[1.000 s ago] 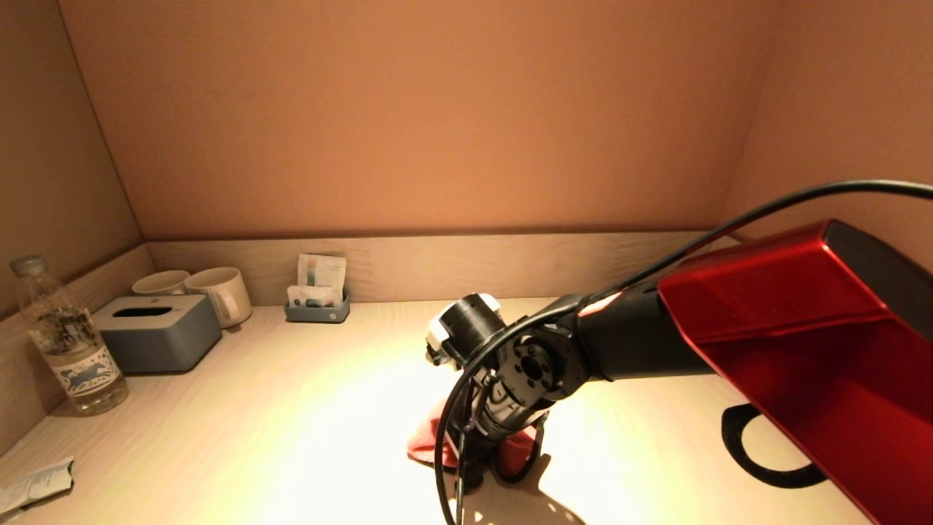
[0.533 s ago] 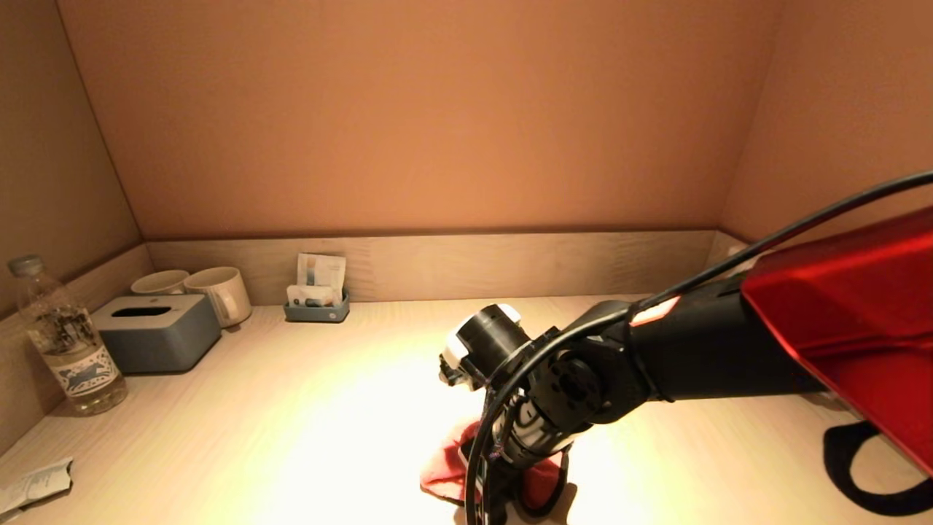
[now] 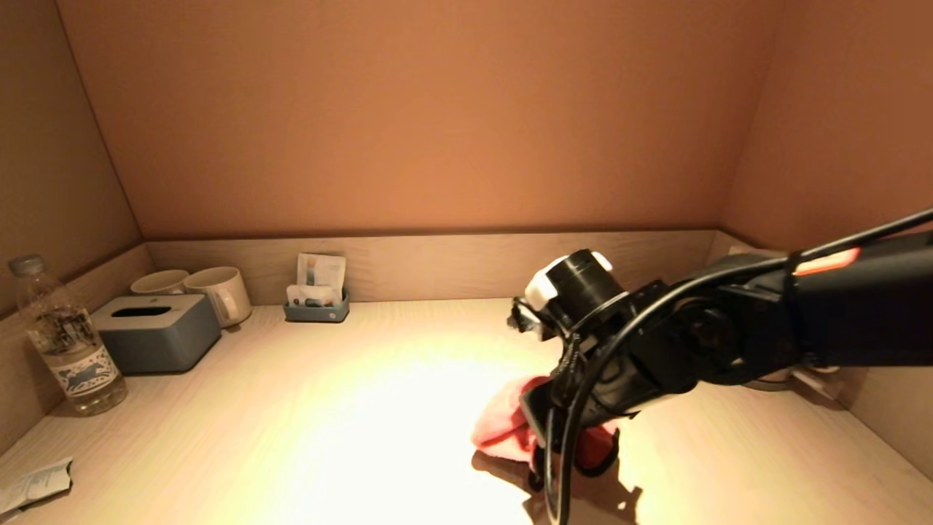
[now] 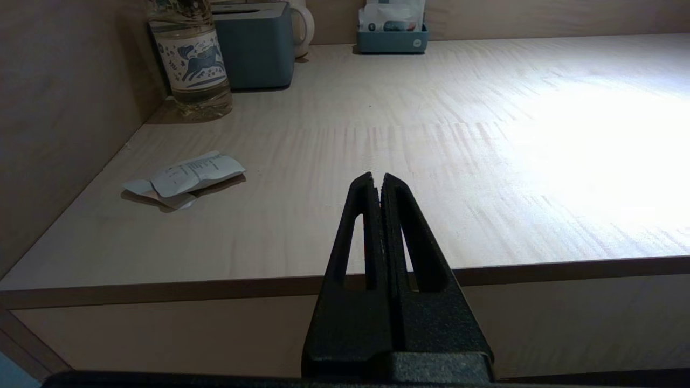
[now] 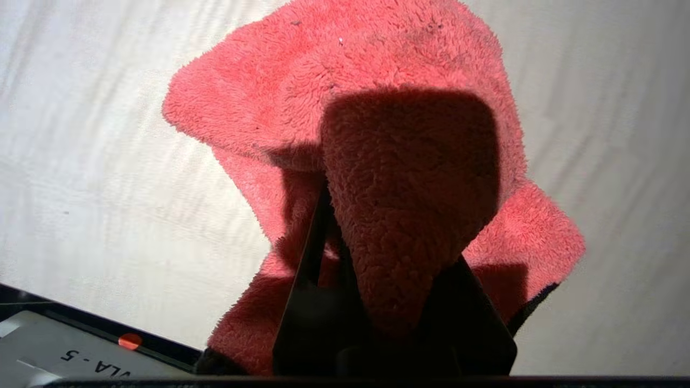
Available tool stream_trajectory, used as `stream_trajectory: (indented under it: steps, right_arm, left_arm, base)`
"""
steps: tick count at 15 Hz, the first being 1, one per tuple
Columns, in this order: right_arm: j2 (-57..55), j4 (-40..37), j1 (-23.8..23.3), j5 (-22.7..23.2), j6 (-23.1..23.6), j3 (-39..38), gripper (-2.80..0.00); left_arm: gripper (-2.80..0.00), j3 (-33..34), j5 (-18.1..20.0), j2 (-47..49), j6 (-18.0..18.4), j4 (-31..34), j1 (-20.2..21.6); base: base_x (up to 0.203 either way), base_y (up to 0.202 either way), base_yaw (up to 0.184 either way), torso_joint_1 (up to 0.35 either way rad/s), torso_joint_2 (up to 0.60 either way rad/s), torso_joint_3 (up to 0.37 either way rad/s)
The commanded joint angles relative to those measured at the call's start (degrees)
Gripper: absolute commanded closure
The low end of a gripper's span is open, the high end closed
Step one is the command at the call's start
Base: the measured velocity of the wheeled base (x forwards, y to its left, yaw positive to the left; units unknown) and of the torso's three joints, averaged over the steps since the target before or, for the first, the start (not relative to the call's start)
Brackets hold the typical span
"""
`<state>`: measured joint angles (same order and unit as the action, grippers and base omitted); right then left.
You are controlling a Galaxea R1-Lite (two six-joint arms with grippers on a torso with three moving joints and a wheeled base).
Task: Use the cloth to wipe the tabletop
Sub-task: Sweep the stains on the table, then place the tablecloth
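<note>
A fluffy red cloth hangs bunched just above the pale wooden tabletop, right of centre near the front. My right gripper points down onto it and is shut on a fold of the cloth, which drapes over the fingers and hides their tips. My left gripper is shut and empty, parked below and in front of the table's front left edge; it does not show in the head view.
At the back left stand a water bottle, a grey tissue box, two mugs and a small tray of sachets. A crumpled paper lies at the front left. Walls close in the left, back and right.
My right arm has lifted the cloth off the table and carried it to the right and a little toward the back, from the table's front centre. The left arm has not moved.
</note>
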<state>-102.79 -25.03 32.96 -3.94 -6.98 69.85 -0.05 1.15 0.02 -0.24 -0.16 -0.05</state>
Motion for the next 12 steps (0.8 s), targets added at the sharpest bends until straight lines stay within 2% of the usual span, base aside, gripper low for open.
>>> stream_trajectory:
  steps: [1, 3, 8, 12]
  right_arm:
    - [5.0, 0.0, -4.0, 0.0, 0.1, -1.8, 0.0]
    - [7.1, 0.0, -7.3, 0.1, 0.1, -3.6, 0.0]
    - [10.2, 0.1, -19.8, 1.3, 0.9, -7.2, 0.0]
    - [9.5, 0.1, -30.2, 4.3, 4.0, -7.2, 0.0]
  left_arm:
    - [0.0, 0.0, 0.0, 0.0, 0.0, 0.0, 0.0]
    - [0.0, 0.0, 0.0, 0.1, 0.0, 0.0, 0.0]
    - [0.0, 0.0, 0.0, 0.1, 0.0, -0.1, 0.0]
    - [0.0, 0.0, 0.0, 0.1, 0.0, -0.1, 0.0]
  base:
    - [0.0, 0.0, 0.0, 0.0, 0.0, 0.0]
    - [0.0, 0.0, 0.0, 0.0, 0.0, 0.0]
    - [0.0, 0.0, 0.0, 0.0, 0.0, 0.0]
    - [0.0, 0.0, 0.0, 0.0, 0.0, 0.0]
